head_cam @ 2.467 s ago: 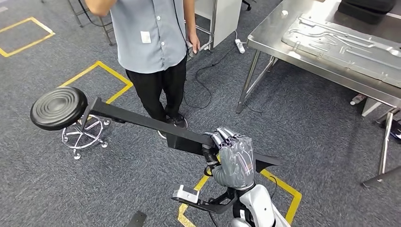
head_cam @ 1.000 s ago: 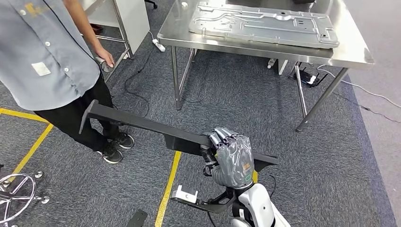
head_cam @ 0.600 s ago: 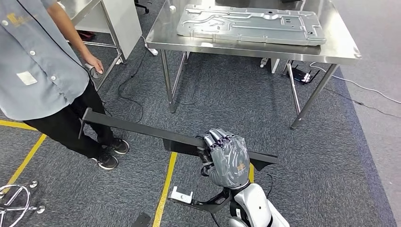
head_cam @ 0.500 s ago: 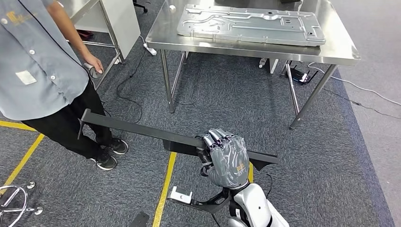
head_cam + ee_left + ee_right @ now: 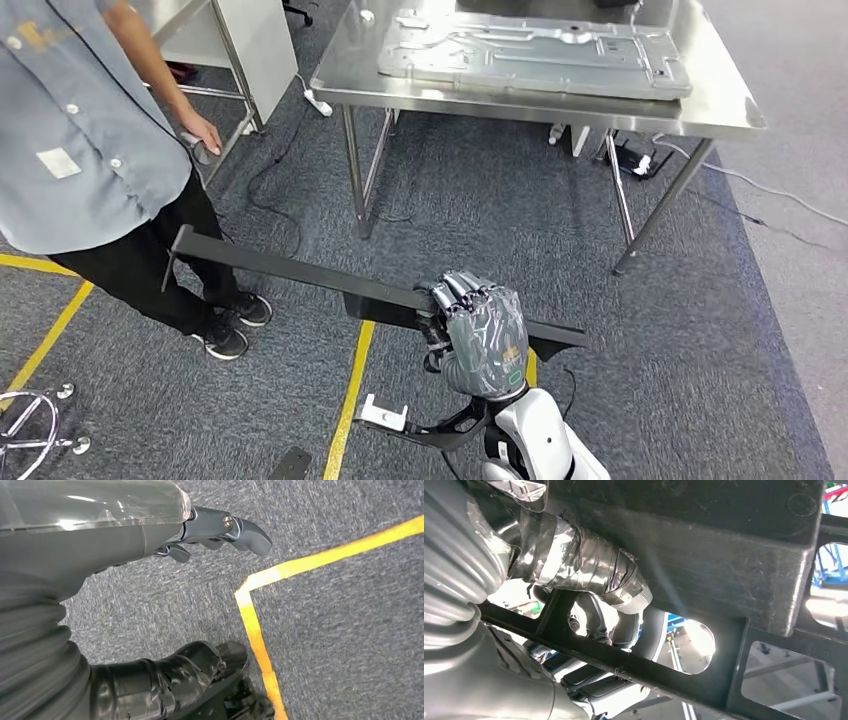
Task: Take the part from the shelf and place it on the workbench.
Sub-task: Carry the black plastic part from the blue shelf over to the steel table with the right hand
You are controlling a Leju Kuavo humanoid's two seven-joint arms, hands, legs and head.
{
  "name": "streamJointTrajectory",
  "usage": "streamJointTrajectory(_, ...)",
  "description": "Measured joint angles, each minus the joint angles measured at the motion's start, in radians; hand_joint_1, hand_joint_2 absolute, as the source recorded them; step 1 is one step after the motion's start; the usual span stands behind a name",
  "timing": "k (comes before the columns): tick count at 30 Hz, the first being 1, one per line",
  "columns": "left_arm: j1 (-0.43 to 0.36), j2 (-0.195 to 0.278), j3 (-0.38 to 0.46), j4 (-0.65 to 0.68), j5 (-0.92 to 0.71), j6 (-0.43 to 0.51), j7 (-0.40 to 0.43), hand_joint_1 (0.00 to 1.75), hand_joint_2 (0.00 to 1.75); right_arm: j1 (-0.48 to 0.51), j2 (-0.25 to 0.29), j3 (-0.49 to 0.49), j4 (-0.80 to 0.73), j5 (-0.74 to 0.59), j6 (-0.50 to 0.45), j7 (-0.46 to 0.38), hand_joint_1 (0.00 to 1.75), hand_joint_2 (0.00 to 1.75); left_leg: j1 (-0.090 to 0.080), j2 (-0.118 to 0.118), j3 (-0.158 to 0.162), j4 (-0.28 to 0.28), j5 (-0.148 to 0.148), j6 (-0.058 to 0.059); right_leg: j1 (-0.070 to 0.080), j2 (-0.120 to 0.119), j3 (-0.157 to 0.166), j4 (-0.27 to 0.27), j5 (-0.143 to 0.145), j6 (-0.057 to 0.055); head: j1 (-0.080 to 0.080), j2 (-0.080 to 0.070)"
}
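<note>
Right hand [image 5: 484,342] is closed around a long black part [image 5: 300,272], holding it near one end, so that the part reaches far out toward the person [image 5: 90,140] on the left and hangs over the carpet, not resting on anything. In the right wrist view the taped thumb lies against the dark underside of the part [image 5: 704,575], which agrees with a firm hold. The left hand [image 5: 220,527] hangs low over the carpet beside a yellow line [image 5: 255,625]; its fingers are a little curled and hold nothing I can see, but I cannot tell how far it is open.

Compared with the pictures from a moment ago, the whole scene has shifted: a stool that was under the far end of the part has gone from there, and the worktop [image 5: 735,105] now stands ahead, its near edge facing the robot. This is the robot turning, I judge, not the things moving. The grip looks the same. So the carrying step seems nearly finished, and the approach and the putting down are left.

A large metal plate [image 5: 530,55] covers most of the worktop; the free space is mostly along the near edge and the right end. The far edge of the worktop is cut off, the person is seen only in part, and the hand hides where the fingers meet the part.
</note>
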Motion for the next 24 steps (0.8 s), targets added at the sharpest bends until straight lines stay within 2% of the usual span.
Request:
streamJointTrajectory(2,-0.001,0.0,0.0,0.0,-0.002,0.0,0.0,0.0,1.75,0.0,0.0,0.0,-0.001,-0.001,-0.002,0.0,1.75,1.75,0.001,0.002,0.003,-0.003,-0.003,-0.013,-0.001,0.004,0.002,-0.007,0.002,-0.01,0.0,0.0)
streamJointTrajectory(4,-0.001,0.0,0.0,0.0,-0.003,0.0,0.0,0.0,1.75,0.0,0.001,0.0,-0.003,-0.001,-0.004,0.001,1.75,1.75,0.002,0.0,-0.009,0.03,-0.027,-0.023,-0.005,0.006,0.012,-0.018,0.006,-0.024,-0.001,0.0)
streamJointTrajectory(5,-0.001,0.0,0.0,0.0,-0.003,0.0,0.0,0.0,1.75,0.0,0.002,0.0,-0.004,-0.002,-0.007,0.001,1.75,1.75,0.004,-0.002,-0.03,0.076,-0.052,-0.026,-0.007,0.005,0.016,-0.022,0.007,-0.03,-0.002,0.0)
streamJointTrajectory(7,0.001,0.001,0.0,0.0,-0.003,0.0,0.0,0.0,1.75,0.0,0.004,0.0,-0.004,-0.006,-0.011,0.0,1.75,1.75,0.004,-0.003,-0.095,0.208,-0.111,-0.032,-0.005,0.006,0.019,-0.022,0.003,-0.039,-0.003,0.0)
streamJointTrajectory(8,0.002,0.001,0.0,0.0,-0.003,0.0,0.0,0.0,1.75,0.001,0.005,0.0,-0.004,-0.008,-0.013,0.0,1.75,1.75,0.004,-0.003,-0.124,0.259,-0.125,-0.033,-0.003,0.007,0.019,-0.02,0.001,-0.041,-0.003,0.0)
streamJointTrajectory(9,0.003,0.001,0.0,0.0,-0.003,0.0,0.0,0.0,1.75,0.002,0.005,0.0,-0.004,-0.01,-0.013,0.0,1.75,1.75,0.004,-0.003,-0.137,0.277,-0.119,-0.034,-0.002,0.009,0.02,-0.018,-0.001,-0.041,-0.003,0.0)
streamJointTrajectory(10,0.004,0.001,0.0,0.0,-0.003,0.0,0.0,0.0,1.75,0.002,0.005,0.0,-0.004,-0.01,-0.013,0.0,1.75,1.75,0.004,-0.003,-0.13,0.254,-0.093,-0.033,-0.002,0.012,0.023,-0.016,-0.005,-0.041,-0.003,0.0)
streamJointTrajectory(12,0.004,0.001,0.0,0.0,-0.003,0.0,0.0,0.0,1.75,0.002,0.005,0.0,-0.006,-0.011,-0.013,0.0,1.75,1.75,0.004,-0.005,-0.075,0.128,-0.02,-0.026,-0.001,0.016,0.029,-0.01,-0.014,-0.036,-0.003,0.0)
streamJointTrajectory(13,0.003,0.002,0.0,0.0,-0.003,0.0,0.0,0.0,1.75,0.002,0.005,0.0,-0.007,-0.011,-0.013,0.0,1.75,1.75,0.002,-0.006,-0.047,0.068,0.003,-0.022,0.001,0.018,0.03,-0.006,-0.019,-0.032,-0.003,0.0)
streamJointTrajectory(14,0.002,0.002,0.0,0.0,-0.003,-0.001,0.0,0.0,1.75,0.002,0.005,0.0,-0.008,-0.012,-0.013,0.0,1.75,1.75,0.0,-0.007,-0.03,0.03,0.013,-0.018,0.002,0.019,0.031,-0.003,-0.022,-0.027,-0.003,0.0)
streamJointTrajectory(16,0.002,0.003,-0.001,0.0,-0.003,-0.002,0.0,0.0,1.75,0.002,0.005,0.0,-0.008,-0.015,-0.014,0.0,1.75,1.75,-0.004,-0.008,-0.022,0.01,0.01,-0.01,0.004,0.021,0.03,-0.004,-0.024,-0.018,-0.004,0.0)
streamJointTrajectory(18,0.002,0.002,-0.001,0.0,-0.004,-0.003,-0.001,0.0,1.75,0.002,0.005,0.0,-0.01,-0.019,-0.014,0.0,1.75,1.75,0.001,-0.008,-0.017,0.003,0.013,0.0,0.004,0.019,0.029,-0.001,-0.03,-0.007,-0.004,0.0)
streamJointTrajectory(19,0.001,0.002,-0.001,0.0,-0.004,-0.003,-0.001,0.0,1.75,0.001,0.005,0.0,-0.011,-0.021,-0.015,0.0,1.75,1.75,0.004,-0.007,-0.012,-0.003,0.014,0.006,0.003,0.018,0.021,0.017,-0.042,-0.001,-0.003,0.0)
streamJointTrajectory(20,0.0,0.002,-0.001,0.0,-0.004,-0.003,-0.002,0.0,1.75,0.0,0.005,0.0,-0.012,-0.023,-0.015,0.0,1.75,1.75,0.007,-0.006,-0.008,-0.008,0.015,0.011,0.002,0.016,0.002,0.055,-0.061,0.004,-0.002,0.0)
streamJointTrajectory(22,0.0,0.001,-0.001,0.0,-0.005,-0.003,-0.003,0.0,1.75,0.001,0.005,0.0,-0.013,-0.028,-0.015,-0.001,1.75,1.75,0.006,-0.005,-0.003,-0.01,0.011,0.019,-0.003,0.014,-0.066,0.18,-0.112,0.01,-0.001,0.0)
streamJointTrajectory(23,0.001,0.001,-0.001,0.0,-0.005,-0.003,-0.003,0.0,1.75,0.002,0.005,0.0,-0.013,-0.031,-0.015,-0.002,1.75,1.75,0.006,-0.005,-0.001,-0.009,0.008,0.02,-0.006,0.013,-0.102,0.239,-0.129,0.013,-0.001,0.0)
streamJointTrajectory(24,0.002,0.001,-0.001,0.0,-0.005,-0.003,-0.003,0.0,1.75,0.004,0.005,0.0,-0.012,-0.036,-0.015,-0.002,1.75,1.75,0.007,-0.005,0.002,-0.009,0.005,0.021,-0.008,0.012,-0.127,0.272,-0.127,0.016,-0.001,0.0)
